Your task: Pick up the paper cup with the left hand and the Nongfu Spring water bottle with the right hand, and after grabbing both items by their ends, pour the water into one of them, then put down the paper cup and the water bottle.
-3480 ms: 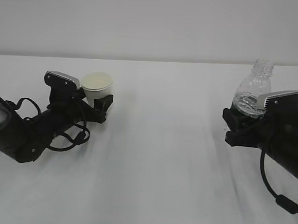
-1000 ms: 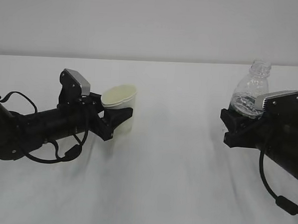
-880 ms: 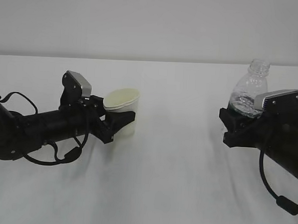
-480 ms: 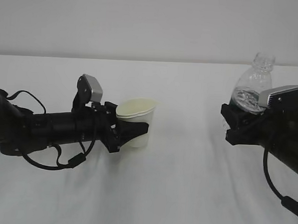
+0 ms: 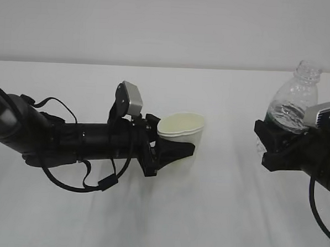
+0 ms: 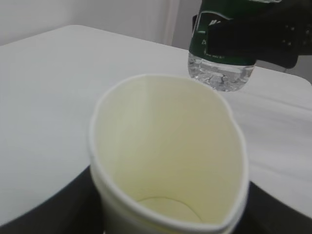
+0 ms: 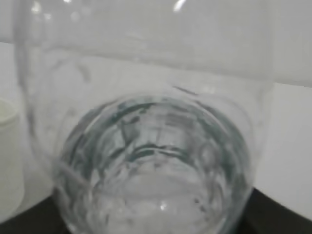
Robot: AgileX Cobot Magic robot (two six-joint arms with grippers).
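From outside, the left hand [image 5: 172, 151] is clamping the paper cup [image 5: 181, 136] above the white table [image 5: 221, 215], with bare tabletop lying between it and the Nongfu Spring water bottle [image 5: 293, 105] gripped by the right hand [image 5: 277, 146]. The left wrist is showing the cup's squeezed rim, the bottle's base hanging beyond. The right wrist is filling with bottle, cup edging in left.

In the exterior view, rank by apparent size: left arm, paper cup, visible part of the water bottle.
1. left arm, by far the largest, spanning the left half of the view.
2. water bottle, though the bottle's lower part is hidden by the right jaws.
3. paper cup.
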